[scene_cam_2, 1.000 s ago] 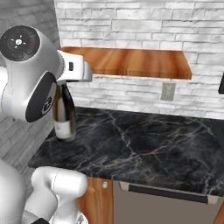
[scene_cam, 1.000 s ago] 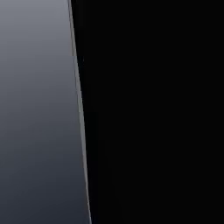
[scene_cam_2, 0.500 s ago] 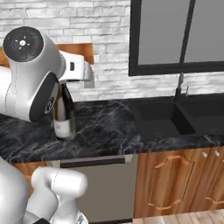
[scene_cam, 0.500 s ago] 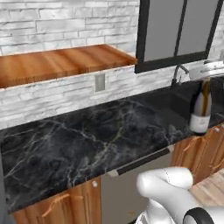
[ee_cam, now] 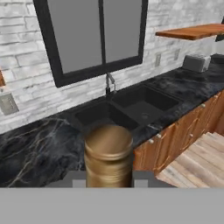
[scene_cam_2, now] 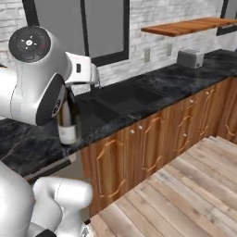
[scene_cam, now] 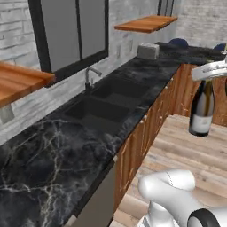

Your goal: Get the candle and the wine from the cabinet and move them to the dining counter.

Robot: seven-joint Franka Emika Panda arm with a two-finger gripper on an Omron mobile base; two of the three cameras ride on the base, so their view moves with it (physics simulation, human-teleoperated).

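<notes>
The wine (scene_cam: 201,108) is a dark bottle with a pale label. It hangs upright above the wooden floor, held by the neck in my gripper (scene_cam: 212,72), which is shut on it. In the right base view the wine (scene_cam_2: 68,124) shows partly behind my arm, below the white hand (scene_cam_2: 82,69). The hand view looks down on its gold foil top (ee_cam: 108,151), clamped between the fingertips (ee_cam: 78,180). A corner of the cabinet (scene_cam: 20,82), an orange-brown slab shelf, juts in at the left. The candle is out of view; part of the dining counter shows at the top right of the left base view.
A black marble wall counter (scene_cam: 53,164) holds a dark sink (scene_cam: 108,99) with a faucet (scene_cam: 91,75) under a dark-framed window (ee_cam: 98,35). Wood-door base cabinets (scene_cam_2: 152,143) line it. A toaster (scene_cam_2: 190,58) sits under a second shelf (scene_cam_2: 190,25). Wooden floor (scene_cam_2: 185,194) lies to the right.
The whole scene has swung across the views, so the base has turned along the wall counter past the sink. The wine stays in my shut gripper.
</notes>
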